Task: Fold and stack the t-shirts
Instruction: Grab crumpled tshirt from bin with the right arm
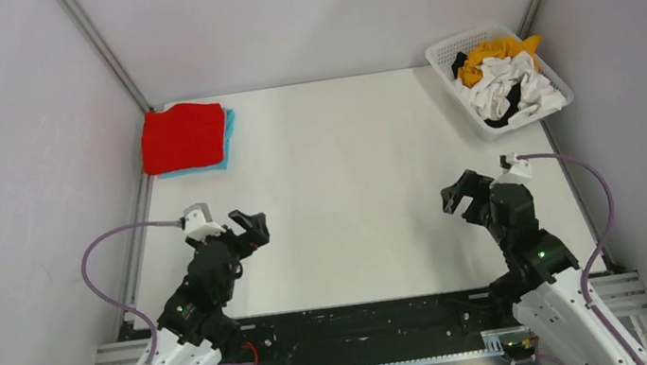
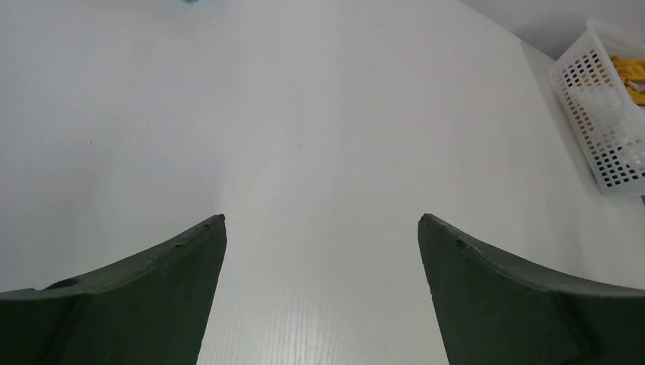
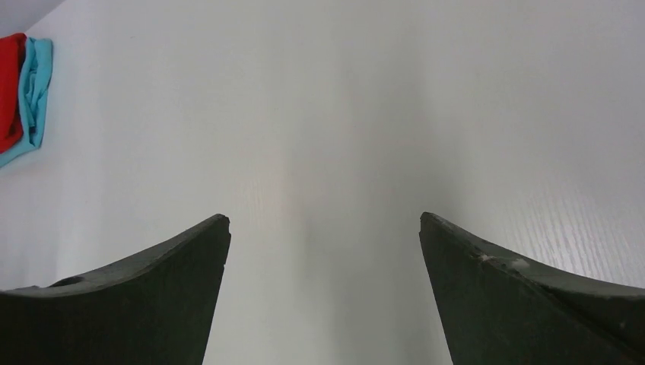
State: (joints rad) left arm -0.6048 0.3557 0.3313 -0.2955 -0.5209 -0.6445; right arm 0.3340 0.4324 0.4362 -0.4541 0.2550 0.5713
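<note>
— Where are the t-shirts?

— Two are folded. The red t-shirt [image 1: 183,135] lies flat on top of the light blue t-shirt [image 1: 229,131], at the far left corner of the table [image 1: 347,170]. Only a thin edge of the blue one peeks out on its right side and its near side.

— And the others?

— They are in the white basket [image 1: 441,55] at the far right corner, all crumpled up. The yellow t-shirt [image 1: 495,53] is at the far end. The white t-shirt [image 1: 521,83] fills the middle, and bits of the black t-shirt [image 1: 509,115] poke out around it.

— What is the left gripper [image 1: 252,228] doing?

— It hangs over the near left part of the table, well apart from the folded pile. Its fingers [image 2: 144,296] are spread wide and it holds nothing. The bare table shows between them.

— And the right gripper [image 1: 458,195]?

— The same, on the near right side. Its fingers [image 3: 532,304] are wide apart too, with just table between them. It is well away from the basket.

— Do the two grippers touch?

— No. They are far apart, with the middle of the table between them.
</note>
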